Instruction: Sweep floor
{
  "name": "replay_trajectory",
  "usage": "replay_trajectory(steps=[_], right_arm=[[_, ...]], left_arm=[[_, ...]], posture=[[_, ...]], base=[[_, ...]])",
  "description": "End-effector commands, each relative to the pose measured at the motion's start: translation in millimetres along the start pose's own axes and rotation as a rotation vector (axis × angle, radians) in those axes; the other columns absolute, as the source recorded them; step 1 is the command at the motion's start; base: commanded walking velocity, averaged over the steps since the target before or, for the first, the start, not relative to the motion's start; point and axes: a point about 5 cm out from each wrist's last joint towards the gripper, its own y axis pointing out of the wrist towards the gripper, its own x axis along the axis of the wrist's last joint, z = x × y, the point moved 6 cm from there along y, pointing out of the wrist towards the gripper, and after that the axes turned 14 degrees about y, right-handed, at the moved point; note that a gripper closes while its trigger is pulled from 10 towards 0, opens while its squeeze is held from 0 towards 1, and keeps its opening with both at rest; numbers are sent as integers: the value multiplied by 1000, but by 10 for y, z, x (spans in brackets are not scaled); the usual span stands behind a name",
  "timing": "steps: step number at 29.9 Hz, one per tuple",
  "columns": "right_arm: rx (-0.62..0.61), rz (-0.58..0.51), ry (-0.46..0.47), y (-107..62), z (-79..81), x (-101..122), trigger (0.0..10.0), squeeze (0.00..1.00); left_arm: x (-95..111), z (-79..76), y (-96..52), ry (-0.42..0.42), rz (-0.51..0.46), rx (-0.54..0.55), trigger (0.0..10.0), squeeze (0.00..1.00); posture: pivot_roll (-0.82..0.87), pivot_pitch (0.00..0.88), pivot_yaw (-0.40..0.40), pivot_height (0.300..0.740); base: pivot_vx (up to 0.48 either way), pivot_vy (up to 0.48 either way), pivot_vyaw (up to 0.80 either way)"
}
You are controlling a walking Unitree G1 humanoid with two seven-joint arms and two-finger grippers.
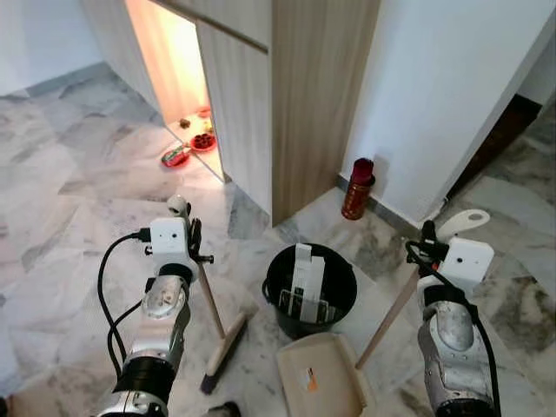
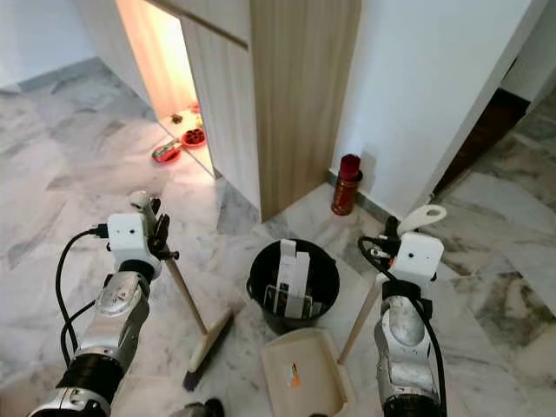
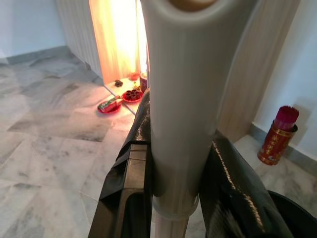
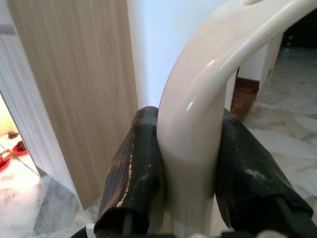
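My left gripper (image 1: 194, 238) is shut on the white top grip of a broom (image 3: 181, 99). Its wooden handle (image 1: 211, 300) slants down to the brush head (image 1: 224, 352), which rests on the marble floor. My right gripper (image 1: 428, 240) is shut on the white curved grip of a dustpan handle (image 4: 198, 114). That wooden pole (image 1: 388, 317) runs down to the beige dustpan tray (image 1: 321, 375), lying flat on the floor between my arms. I see no clear dirt on the floor.
A black bucket (image 1: 340, 300) holding white items stands just beyond the dustpan. A tall wooden cabinet (image 1: 304, 104) rises ahead, with a lit niche and red plates (image 1: 193, 143) at its left. A red canister (image 1: 357, 188) stands by the white wall.
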Motion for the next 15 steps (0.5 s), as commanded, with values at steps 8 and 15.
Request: replay_trajectory(steps=[8, 15], right_arm=[[3, -23, 13, 26, 18, 47, 10000, 0], [6, -25, 12, 36, 18, 52, 10000, 0]], left_arm=[[94, 28, 27, 17, -34, 13, 10000, 0], [80, 30, 22, 18, -31, 15, 10000, 0]], posture=[[-25, 78, 11, 740], [-25, 78, 6, 740]], base=[[0, 0, 0], [0, 0, 0]])
